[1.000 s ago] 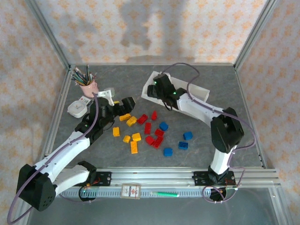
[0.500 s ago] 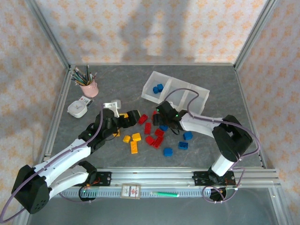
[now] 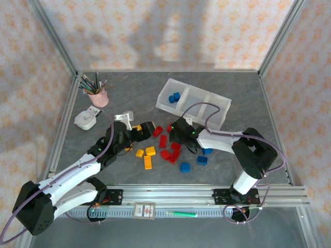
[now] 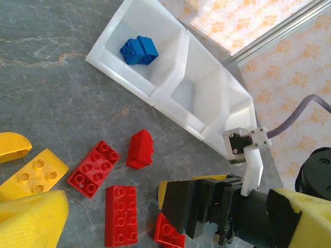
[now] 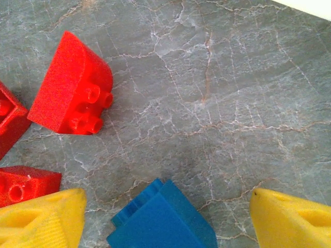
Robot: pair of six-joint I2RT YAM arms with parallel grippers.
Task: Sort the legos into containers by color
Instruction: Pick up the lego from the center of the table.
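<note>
Because the right pincer (image 5: 165,217) sits open astride a blue lego (image 5: 173,225), open left pincer (image 3: 147,128) close by, an off-centre squeeze could flick it or the pincers clash.

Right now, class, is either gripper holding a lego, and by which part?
Neither holds anything. The right gripper is open with a blue lego between its fingers, untouched; the left gripper is open too.

The left arm (image 3: 77,168) stretches low toward the long white translucent plastic tray (image 3: 195,103). The left gripper (image 3: 147,128) stops well short of it, fingers (image 4: 31,219) spread wide. The right arm (image 3: 222,139) folds back leftward. The right gripper (image 3: 175,134) tilts down near the tray's front wall, fingers (image 5: 44,219) parted.
</note>
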